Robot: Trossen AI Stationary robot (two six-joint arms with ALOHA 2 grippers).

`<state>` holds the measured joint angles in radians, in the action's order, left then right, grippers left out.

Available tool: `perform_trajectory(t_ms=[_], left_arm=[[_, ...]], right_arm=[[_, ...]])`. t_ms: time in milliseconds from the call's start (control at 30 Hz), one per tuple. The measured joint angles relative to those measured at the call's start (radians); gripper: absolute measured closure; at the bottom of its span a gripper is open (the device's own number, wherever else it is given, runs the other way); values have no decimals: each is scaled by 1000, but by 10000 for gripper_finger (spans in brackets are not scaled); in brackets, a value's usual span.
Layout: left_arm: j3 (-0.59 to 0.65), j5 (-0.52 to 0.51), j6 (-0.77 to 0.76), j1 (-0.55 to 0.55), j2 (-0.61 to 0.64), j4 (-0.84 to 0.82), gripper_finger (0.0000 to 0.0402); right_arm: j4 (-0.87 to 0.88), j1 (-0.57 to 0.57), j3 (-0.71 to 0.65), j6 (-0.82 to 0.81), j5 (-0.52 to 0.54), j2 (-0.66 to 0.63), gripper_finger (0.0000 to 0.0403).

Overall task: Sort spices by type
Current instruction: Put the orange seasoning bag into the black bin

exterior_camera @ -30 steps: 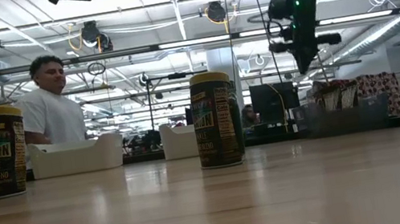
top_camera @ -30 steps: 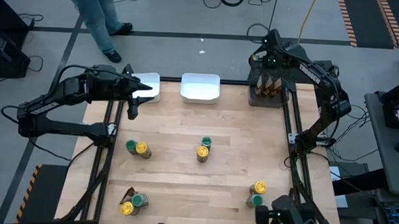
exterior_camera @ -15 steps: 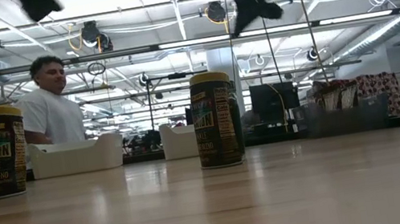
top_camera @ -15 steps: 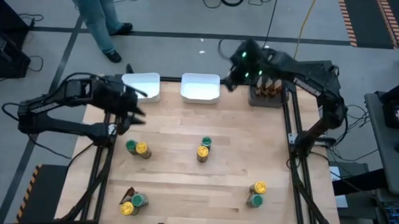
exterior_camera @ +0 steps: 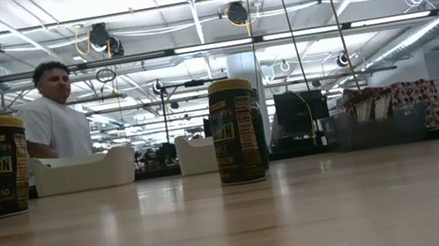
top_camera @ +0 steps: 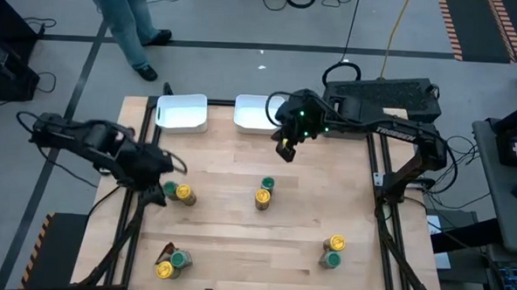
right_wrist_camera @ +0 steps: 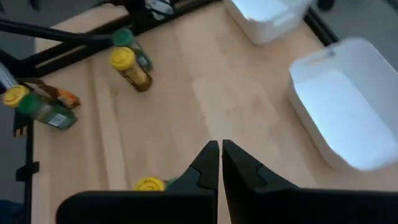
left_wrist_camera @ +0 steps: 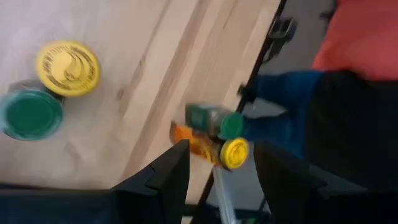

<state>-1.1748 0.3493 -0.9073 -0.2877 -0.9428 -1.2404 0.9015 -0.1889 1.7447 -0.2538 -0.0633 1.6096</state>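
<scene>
At the near left edge of the counter [top_camera: 237, 240], a yellow-lidded jar [top_camera: 163, 270] and a green-lidded jar [top_camera: 178, 259] sit touching, with a brown-orange packet [top_camera: 168, 249] just beside them. At the near right, another yellow-lidded jar [top_camera: 336, 244] stands just beyond a green-lidded jar [top_camera: 329, 259].

Mid-counter, a centre pair consists of a yellow-lidded jar [top_camera: 262, 197] with a green-lidded jar [top_camera: 267, 184] touching its far side. To the left, a green-lidded jar [top_camera: 169, 189] and a yellow-lidded jar [top_camera: 184, 192] stand side by side.

The left end effector [top_camera: 160, 165] hangs above the counter's left edge, just to the left of this left pair. In the left wrist view its fingers [left_wrist_camera: 171, 177] stand partly apart with nothing between them.

The right end effector [top_camera: 285, 148] hangs above the far centre of the counter, well apart from every jar. In the right wrist view its fingers [right_wrist_camera: 208, 160] are closed together and hold nothing.

At the far edge, two white trays sit side by side: the left tray [top_camera: 182, 112] and the centre tray [top_camera: 256, 112]. A dark bin [exterior_camera: 372, 128] of brown-orange packets [exterior_camera: 358, 105] occupies the far right corner, seen in the low view.

Beyond the counter, a person [exterior_camera: 55, 115] in a white shirt stands on the left.
</scene>
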Motion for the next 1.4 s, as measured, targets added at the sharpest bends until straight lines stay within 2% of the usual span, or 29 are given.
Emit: perform_trajectory(t_ms=[167,400,633,967,1167,1400], left_arm=[[4,-65,-3,-142,-134,4,220],[4,-69,-57,-255,-310,82,220],[4,-39,-150,-313,-434,123,220],[4,-11,-308,-386,-503,161,220],[4,-61,-368,-419,-524,160,220],[4,-73,-396,-447,-568,151,220]], right_arm=[[-19,39,0,28,91,0,403],[4,48,0,38,91,0,403],[34,47,0,61,88,0,403],[35,47,0,87,57,0,403],[36,47,0,87,31,0,403],[60,54,0,91,31,0,403]])
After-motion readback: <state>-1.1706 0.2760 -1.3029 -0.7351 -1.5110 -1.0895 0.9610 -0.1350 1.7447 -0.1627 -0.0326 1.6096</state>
